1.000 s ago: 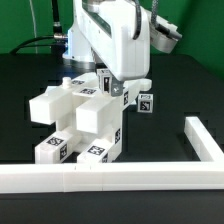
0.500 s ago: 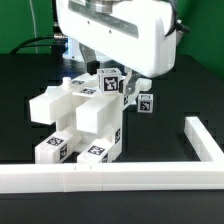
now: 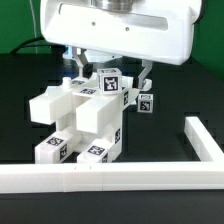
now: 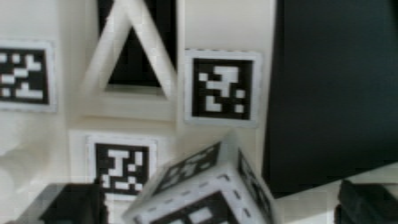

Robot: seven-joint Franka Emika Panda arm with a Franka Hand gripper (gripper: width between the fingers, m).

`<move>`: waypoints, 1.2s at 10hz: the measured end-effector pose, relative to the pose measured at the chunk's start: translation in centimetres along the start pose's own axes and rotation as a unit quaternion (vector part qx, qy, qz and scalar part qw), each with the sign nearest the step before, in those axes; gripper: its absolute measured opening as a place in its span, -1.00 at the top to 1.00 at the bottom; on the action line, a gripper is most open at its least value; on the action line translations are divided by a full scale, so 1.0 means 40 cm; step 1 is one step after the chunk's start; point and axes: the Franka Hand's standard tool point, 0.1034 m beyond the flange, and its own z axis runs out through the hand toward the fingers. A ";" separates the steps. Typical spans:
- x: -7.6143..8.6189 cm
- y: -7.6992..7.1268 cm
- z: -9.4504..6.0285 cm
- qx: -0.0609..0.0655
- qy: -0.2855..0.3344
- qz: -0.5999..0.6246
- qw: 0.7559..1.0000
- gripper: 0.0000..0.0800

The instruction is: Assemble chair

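Chair (image 3: 88,118) part-built, mid-table, just behind the L-shaped rail (image 3: 120,178); gripper (image 3: 112,70) spread wide over its top, gripping nothing.
I judge it rigid, light, slick plastic; I'd pinch a bar's flat parallel faces.

A matte black bench (image 3: 25,140) fills most of the exterior view, dark and even in tone, with soft light from above and no hard shadows on it. Behind it, a green backdrop (image 3: 18,25) shows in the upper left corner of the frame and again as a narrow strip at the upper right. A black cable (image 3: 25,45) curves in front of the green at the upper left. A long white L-shaped rail (image 3: 110,178) lies on the bench, running across the lower part of the frame and turning up along the right side.
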 end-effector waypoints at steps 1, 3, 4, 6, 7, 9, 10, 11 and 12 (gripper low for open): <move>0.002 0.003 0.000 0.000 0.000 -0.011 1.000 -0.62; 0.002 0.005 0.001 -0.002 0.000 -0.093 0.996 -0.62; 0.002 0.006 0.001 -0.002 0.000 -0.115 0.993 -0.62; 0.007 0.012 -0.011 0.002 0.005 -0.207 0.978 -0.62; 0.010 0.011 -0.010 0.000 0.014 -0.272 0.962 -0.62; 0.013 0.014 -0.011 0.000 0.014 -0.300 0.954 -0.62; 0.013 0.014 -0.008 -0.001 0.014 -0.296 0.955 -0.62; 0.013 0.014 -0.007 -0.001 0.013 -0.296 0.955 -0.30; 0.013 0.015 -0.007 -0.001 0.013 -0.295 0.955 0.04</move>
